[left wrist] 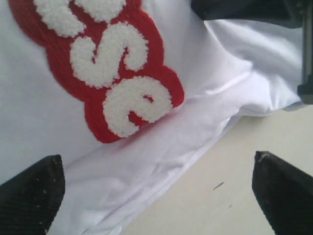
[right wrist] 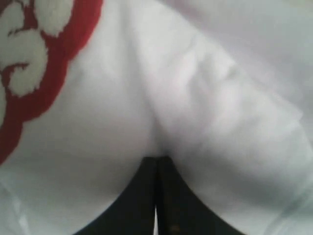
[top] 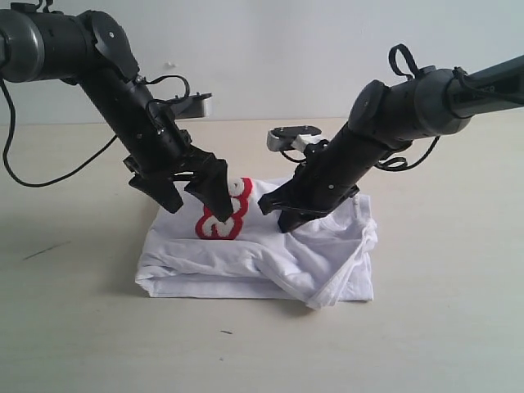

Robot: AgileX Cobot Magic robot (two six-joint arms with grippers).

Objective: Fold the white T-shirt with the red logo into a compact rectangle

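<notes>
The white T-shirt point(top: 270, 262) lies folded into a rough, wrinkled rectangle on the table. Part of the red logo point(top: 221, 219) shows on its top left. My left gripper point(top: 199, 211) hangs open just above the logo end of the shirt. In the left wrist view its fingers point(left wrist: 29, 196) stand wide apart over the shirt's edge point(left wrist: 146, 171), below the logo point(left wrist: 112, 73). My right gripper point(top: 282, 219) is on the shirt's middle. The right wrist view shows it point(right wrist: 156, 159) shut, with puckered shirt fabric point(right wrist: 220, 98) at its tips and the logo point(right wrist: 24, 73) off to one side.
The beige table point(top: 442, 327) extends all round the shirt, with a small dark speck point(top: 225, 332) near the front. A pale wall stands behind. The right arm's dark body point(left wrist: 254, 10) crosses one corner of the left wrist view.
</notes>
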